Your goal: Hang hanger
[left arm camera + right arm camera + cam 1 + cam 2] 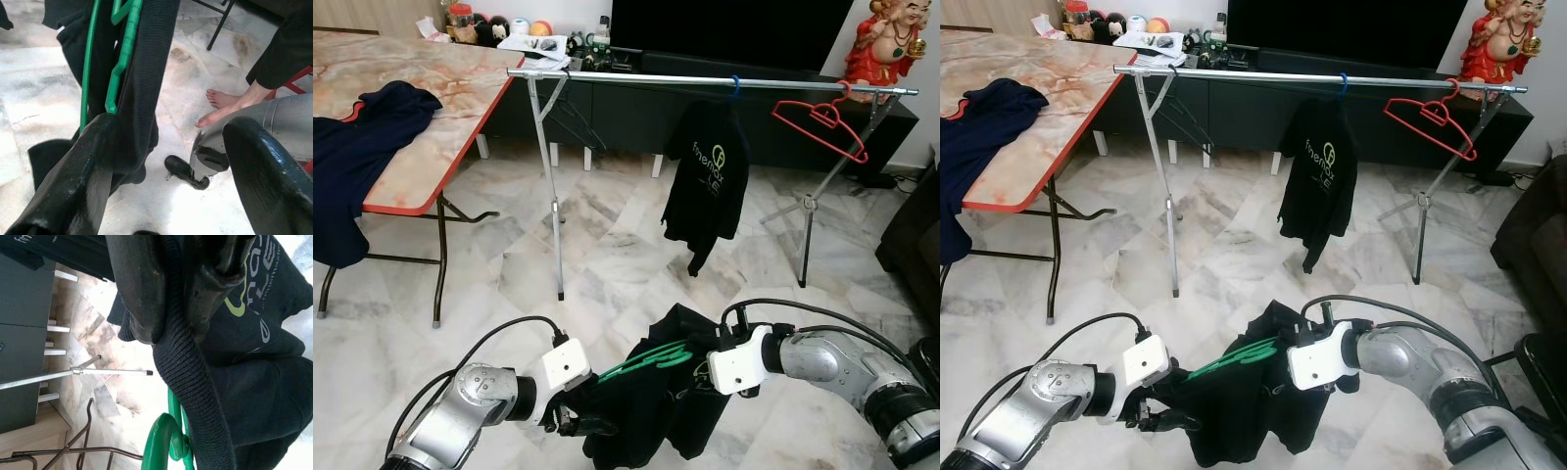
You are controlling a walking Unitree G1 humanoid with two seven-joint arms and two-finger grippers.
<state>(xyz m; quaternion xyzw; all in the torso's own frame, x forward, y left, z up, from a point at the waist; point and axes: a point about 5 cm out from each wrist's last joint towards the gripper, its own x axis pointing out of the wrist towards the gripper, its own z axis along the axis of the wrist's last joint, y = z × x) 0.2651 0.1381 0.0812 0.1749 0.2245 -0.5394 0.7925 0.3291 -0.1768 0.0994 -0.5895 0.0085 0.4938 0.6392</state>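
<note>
Right gripper [171, 328] clamped on black shirt's [656, 401] ribbed collar, left gripper [161, 171] fingers apart beside green hanger [646, 359], low before clothes rail [705, 81]

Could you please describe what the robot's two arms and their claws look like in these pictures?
Both arms are silver metal with dark ribbed joints. Each wrist carries a white boxy housing, and black cables loop above each forearm. The left claw and right claw have long, glossy black, curved fingers, scuffed in places.
</note>
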